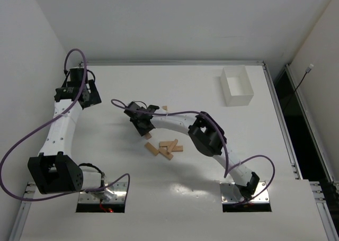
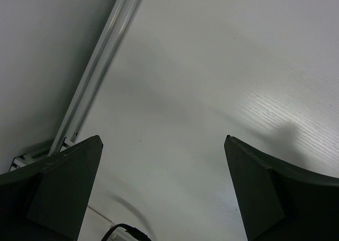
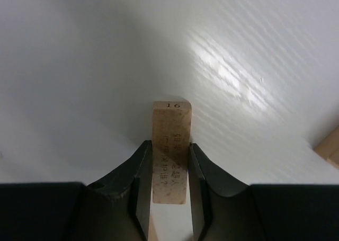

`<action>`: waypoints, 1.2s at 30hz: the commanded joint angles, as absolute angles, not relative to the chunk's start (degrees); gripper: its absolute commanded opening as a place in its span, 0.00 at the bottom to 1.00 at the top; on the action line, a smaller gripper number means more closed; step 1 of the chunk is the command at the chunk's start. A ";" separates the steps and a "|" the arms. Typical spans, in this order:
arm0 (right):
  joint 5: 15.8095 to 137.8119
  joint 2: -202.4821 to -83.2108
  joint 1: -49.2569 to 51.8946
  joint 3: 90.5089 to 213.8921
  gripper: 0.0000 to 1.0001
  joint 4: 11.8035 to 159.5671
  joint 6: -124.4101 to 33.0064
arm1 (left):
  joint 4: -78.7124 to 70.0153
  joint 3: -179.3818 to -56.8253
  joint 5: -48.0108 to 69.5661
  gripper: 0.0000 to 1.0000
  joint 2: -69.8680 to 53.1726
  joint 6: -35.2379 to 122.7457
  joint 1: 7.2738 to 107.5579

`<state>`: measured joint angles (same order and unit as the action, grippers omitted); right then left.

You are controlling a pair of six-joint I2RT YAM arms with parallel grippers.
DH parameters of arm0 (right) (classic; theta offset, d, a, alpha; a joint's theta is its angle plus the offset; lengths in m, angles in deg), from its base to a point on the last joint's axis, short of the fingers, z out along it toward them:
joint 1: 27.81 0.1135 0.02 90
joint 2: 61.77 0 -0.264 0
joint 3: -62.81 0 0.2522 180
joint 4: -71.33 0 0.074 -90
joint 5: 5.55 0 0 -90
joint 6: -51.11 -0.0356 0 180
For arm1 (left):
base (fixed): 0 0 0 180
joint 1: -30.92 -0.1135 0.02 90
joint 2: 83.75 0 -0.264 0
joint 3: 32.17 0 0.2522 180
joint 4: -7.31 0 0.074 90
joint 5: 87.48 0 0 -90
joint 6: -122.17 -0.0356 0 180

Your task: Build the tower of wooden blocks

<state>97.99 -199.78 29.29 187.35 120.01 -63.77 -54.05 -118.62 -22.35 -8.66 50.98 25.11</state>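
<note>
Room: plain white walls (image 1: 159, 18) on three sides.
Desk: white desk (image 1: 175, 82) with metal rails (image 1: 279, 114) along its edges.
Bin: white bin (image 1: 238, 99), far right.
Pile: wood blocks (image 1: 166, 148) lying loose mid-desk.
Right jaws: clamped on one block (image 3: 169, 151), just far-left of the pile.
Left jaws: wide apart, far left.

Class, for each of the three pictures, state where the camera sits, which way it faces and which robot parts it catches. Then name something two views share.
Top external: above and behind the bases, looking down on the table, both arms, loose blocks and bin.
Left wrist: on the left arm, facing down at table and an edge rail; open left gripper frames it.
Right wrist: on the right arm, facing down; right gripper clamps a block.
Shared: top and right wrist both show the right gripper.
</note>
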 commanded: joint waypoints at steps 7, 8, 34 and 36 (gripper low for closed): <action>102.91 -181.92 25.63 182.83 0.00 122.88 -72.37 | -52.42 -115.02 -20.77 0.99 -11.33 53.36 24.32; 103.60 -181.13 24.93 182.83 0.00 123.40 -72.98 | -52.42 -115.02 -20.77 0.99 -11.33 53.36 24.32; 108.18 -189.47 14.99 191.96 0.00 127.10 -82.92 | -52.42 -116.77 -19.72 0.99 -7.90 53.36 23.80; 107.57 -190.00 14.99 191.97 0.00 127.10 -82.92 | -52.42 -116.77 -19.72 0.99 -7.38 53.36 23.80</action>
<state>106.91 -189.57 14.98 189.03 127.63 -81.69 -53.50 -114.88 -19.83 -7.75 52.42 24.55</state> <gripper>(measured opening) 0.241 0.993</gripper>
